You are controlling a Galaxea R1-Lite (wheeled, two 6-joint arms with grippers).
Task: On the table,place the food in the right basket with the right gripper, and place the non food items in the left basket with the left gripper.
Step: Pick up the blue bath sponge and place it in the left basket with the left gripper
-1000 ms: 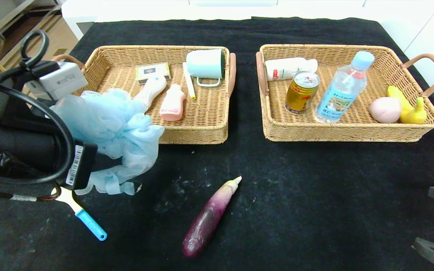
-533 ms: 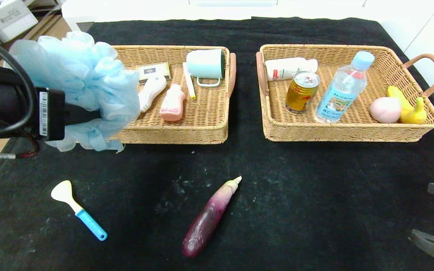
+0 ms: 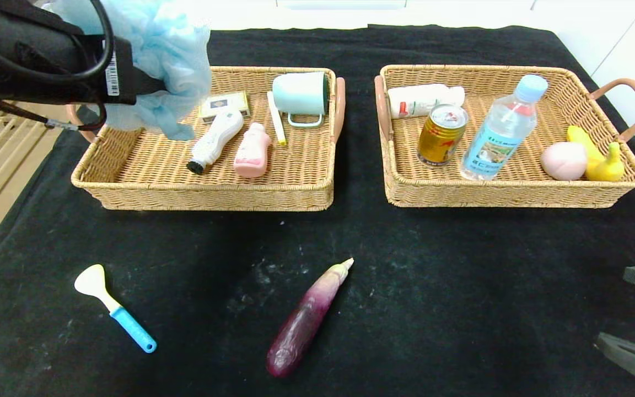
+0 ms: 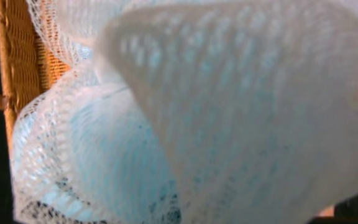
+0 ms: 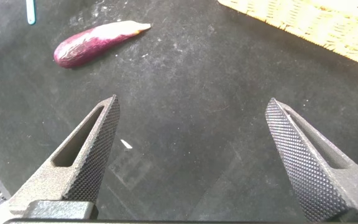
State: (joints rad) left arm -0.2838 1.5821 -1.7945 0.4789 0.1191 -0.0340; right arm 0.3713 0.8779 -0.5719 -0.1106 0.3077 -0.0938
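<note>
My left gripper (image 3: 146,82) is shut on a light blue mesh bath sponge (image 3: 168,60) and holds it above the far left corner of the left basket (image 3: 207,193). The sponge fills the left wrist view (image 4: 197,124) and hides the fingers. A purple eggplant (image 3: 306,320) lies on the black cloth near the front middle; it also shows in the right wrist view (image 5: 95,42). A small spatula with a blue handle (image 3: 113,309) lies at the front left. My right gripper (image 5: 194,155) is open and empty, low at the front right (image 3: 634,317).
The left basket holds a mint mug (image 3: 301,94), a card box (image 3: 222,105), a white bottle (image 3: 215,140), a pink bottle (image 3: 252,150) and a white stick. The right basket (image 3: 510,193) holds a can (image 3: 441,135), a water bottle (image 3: 502,129), a white bottle, a peach (image 3: 564,160) and yellow fruit.
My left arm has lifted the blue sponge from the front left of the table and carried it back over the left basket. The spatula and the basket's near side are uncovered. The right arm is still.
</note>
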